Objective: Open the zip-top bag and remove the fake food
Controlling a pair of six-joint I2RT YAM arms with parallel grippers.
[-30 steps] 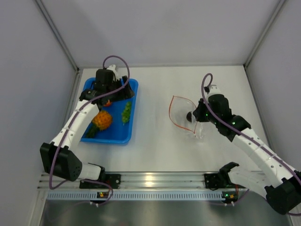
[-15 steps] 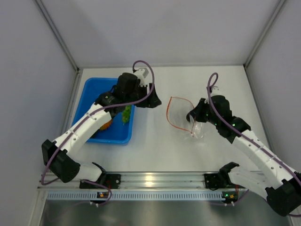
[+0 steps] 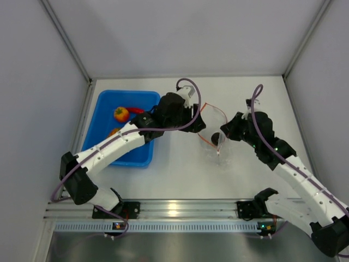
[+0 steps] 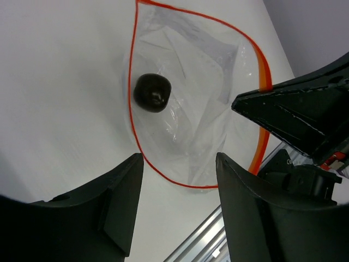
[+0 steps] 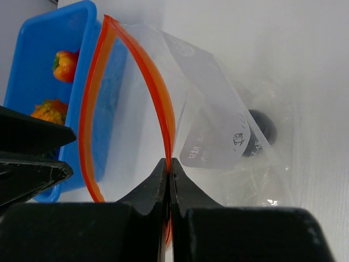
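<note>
Now the zip-top bag (image 4: 196, 103) sits on the white worktop (image 3: 180, 164) right of the blue tray (image 3: 106, 106) and well apart from it. Its mouth gapes wide, so that the orange-red zip strip (image 4: 265, 73) forms a rounded loop. The right pincer (image 5: 169, 164) is closed tight on that strip at the right side of the mouth, with its two fingers pressed together and the orange edge nipped between their tips. One dark purple-black piece (image 4: 152, 93) rests inside the bag against the clear, crinkled plastic, near the left side of the loop as the left wrist camera sees it. The left arm reaches across from the near left, over the tray's right edge, and its wrist hangs just beside the far-left rim of the bag. The left pincer (image 4: 179, 164) stands open, with its fingers spread and nothing between them. It points down toward the bag's mouth, and in that wrist view the near part of the zip loop lies in the gap between the fingers. Whether the fingers touch the plastic cannot be told. In the tray lie a red chili (image 3: 136, 110) and an orange piece (image 3: 121, 114) toward the far end. A second orange piece (image 3: 113, 131) lies nearer and is partly covered by the left arm.
</note>
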